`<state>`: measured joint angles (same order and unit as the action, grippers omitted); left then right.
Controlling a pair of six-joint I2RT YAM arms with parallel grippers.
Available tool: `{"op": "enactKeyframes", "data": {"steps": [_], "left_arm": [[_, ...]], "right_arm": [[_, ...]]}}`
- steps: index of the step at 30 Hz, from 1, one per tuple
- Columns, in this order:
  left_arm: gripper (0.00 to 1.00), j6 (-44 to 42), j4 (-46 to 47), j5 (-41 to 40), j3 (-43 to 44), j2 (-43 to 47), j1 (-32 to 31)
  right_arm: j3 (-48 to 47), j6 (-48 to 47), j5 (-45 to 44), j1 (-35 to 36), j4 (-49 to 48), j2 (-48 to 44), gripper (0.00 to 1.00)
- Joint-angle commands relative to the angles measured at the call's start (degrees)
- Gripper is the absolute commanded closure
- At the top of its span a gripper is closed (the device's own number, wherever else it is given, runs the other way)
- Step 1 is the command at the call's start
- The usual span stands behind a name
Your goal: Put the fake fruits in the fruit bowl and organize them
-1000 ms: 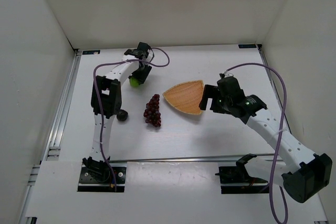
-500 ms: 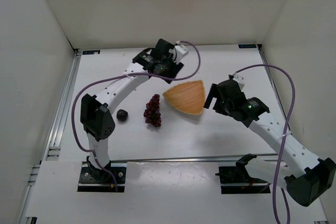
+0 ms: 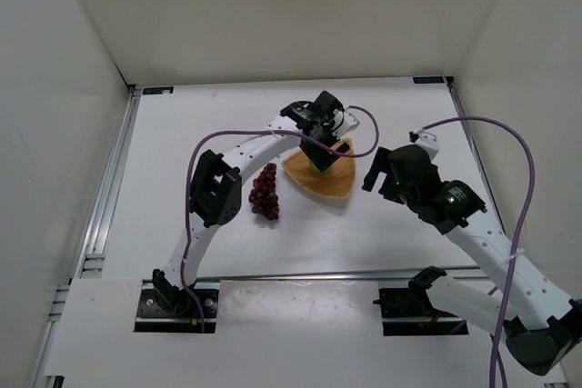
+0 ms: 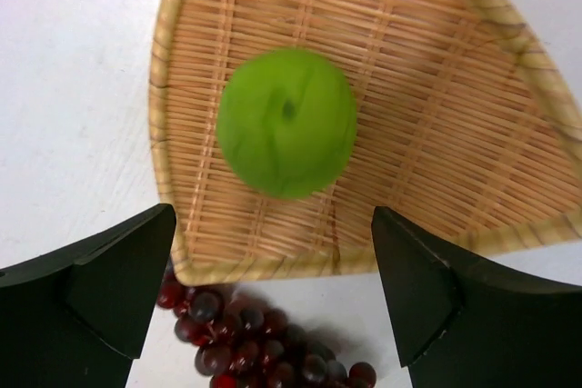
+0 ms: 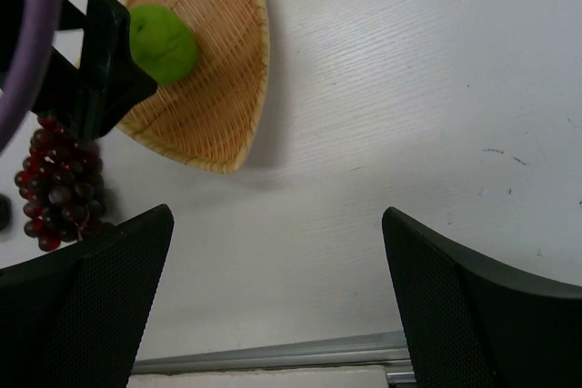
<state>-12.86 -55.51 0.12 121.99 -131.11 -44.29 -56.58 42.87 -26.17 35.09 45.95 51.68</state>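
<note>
Left of centre in the top view: grape bunch point(image 3: 265, 192) lies on the tabletop point(image 3: 182, 134), long axis running up-down in frame, just left of the fruit bowl point(image 4: 436, 88) and not in it. Plum: can't find it in the top view; my guess is the left arm's dark link covers it.

Centre: left tool point(image 4: 273, 215) hangs over the bowl's left part, wide open, nothing in it. Green apple point(image 4: 285, 123) sits on the wicker in the upper-middle of the left wrist frame, clear of both fingers, dimple facing the camera. The bowl's near rim runs between the fingers, with grapes showing below it at bottom centre.

Right of centre: right tool point(image 5: 275, 213) hovers over bare tabletop to the right of the bowl, also wide, empty. Its camera has the bowl and apple in the upper left and the grapes at the left edge.

Handling, my read:
- Apple looks light, smooth and round, so it'll roll on a shallow dish. Leave it alone.
- Grapes look like a knobby cluster, probably light, and may flex between berries. Take it across the narrow width near mid-length, fingers either side; end grabs risk the bunch swinging or slipping.
- Bowl looks light and stiff, and a nudge on the rim will likely slide it.

One of three fruits is in, by my count.
</note>
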Motion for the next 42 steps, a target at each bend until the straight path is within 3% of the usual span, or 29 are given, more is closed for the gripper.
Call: {"op": "enactKeyframes", "data": {"steps": [1, 8, 13, 19, 23, 29, 32, 33, 35, 37, 42], "left_arm": [[0.0, -0.41, 1.1, -1.43, 3.25, 9.2, -1.5], [0.0, 1.87, 2.5, -8.37, -0.69, 22.28, 0.51], [0.0, 3.28, 3.56, -11.28, -12.0, 34.24, 12.96], [0.0, 3.81, 3.56, -10.15, -28.54, 46.18, 29.4], [0.0, 4.95, 4.09, -8.65, -40.4, 52.44, 37.58], [0.0, 6.0, 4.09, -7.06, -48.25, 56.75, 46.38], [0.0, 6.01, 4.09, -4.61, -51.32, 57.98, 49.99], [0.0, 6.01, 4.09, -4.6, -52.64, 58.77, 50.7], [0.0, 6.01, 3.57, -3.81, -53.7, 59.47, 51.24], [0.0, 4.87, 3.56, -3.81, -54.49, 59.48, 51.85], [0.0, 4.34, 2.51, -3.12, -55.02, 60.01, 51.85]], "right_arm": [[-2.39, -5.95, 1.12, 2.96, -0.87, 3.33, 0.01], [-12.14, -18.24, 3.05, 16.74, -5.34, 21.57, 0.01], [-25.49, -22.65, 6.31, 24.13, -6.67, 38.91, 0.01], [-43.07, -23.18, 12.8, 24.85, -4.75, 61.04, 0.01], [-49.06, -23.18, 15.36, 24.85, -4.21, 68.98, 0.01], [-51.27, -20.2, 13.69, 24.85, -2.98, 74.71, 0.01], [-51.27, -20.2, 15.09, 24.85, -2.98, 75.23, 0.29], [-50.74, -20.2, 15.62, 24.85, -2.98, 75.23, 0.45], [-50.74, -19.67, 16.41, 24.85, -2.98, 73.75, 0.59], [-50.74, -18.97, 16.42, 24.85, -2.45, 70.5, 0.81], [-46.44, -15.63, 10.9, 22.31, -2.45, 57.0, 0.81]]}}
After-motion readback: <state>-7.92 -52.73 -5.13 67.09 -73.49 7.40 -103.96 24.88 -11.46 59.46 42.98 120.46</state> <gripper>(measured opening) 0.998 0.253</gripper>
